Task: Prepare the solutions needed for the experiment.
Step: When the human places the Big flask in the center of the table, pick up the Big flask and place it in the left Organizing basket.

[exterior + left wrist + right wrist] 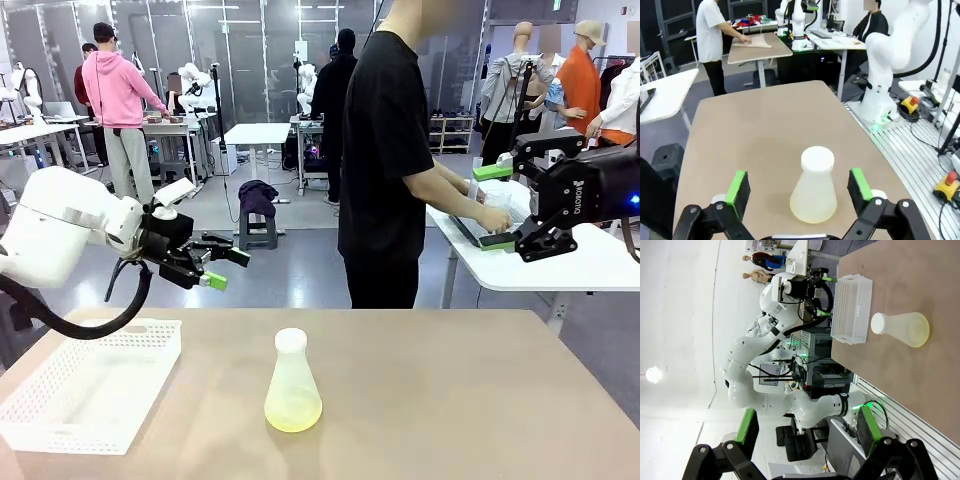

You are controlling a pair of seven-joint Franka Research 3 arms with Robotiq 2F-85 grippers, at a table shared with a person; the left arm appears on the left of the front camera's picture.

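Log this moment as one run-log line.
left pincer: open, raised | right pincer: open, raised | frosted conical flask of yellow-green liquid: upright, untouched, beside white mesh basket

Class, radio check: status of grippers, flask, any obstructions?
Left gripper open, raised. Right gripper open, raised. Flask upright mid-table, stoppered, little yellow-green liquid. White basket apart, nothing blocking.

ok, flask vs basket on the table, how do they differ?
The flask is frosted and conical, standing upright near the table's middle; the basket is white, perforated, low and rectangular, at the left edge. The flask holds pale yellow-green solution; the basket looks empty. Both sit untouched.
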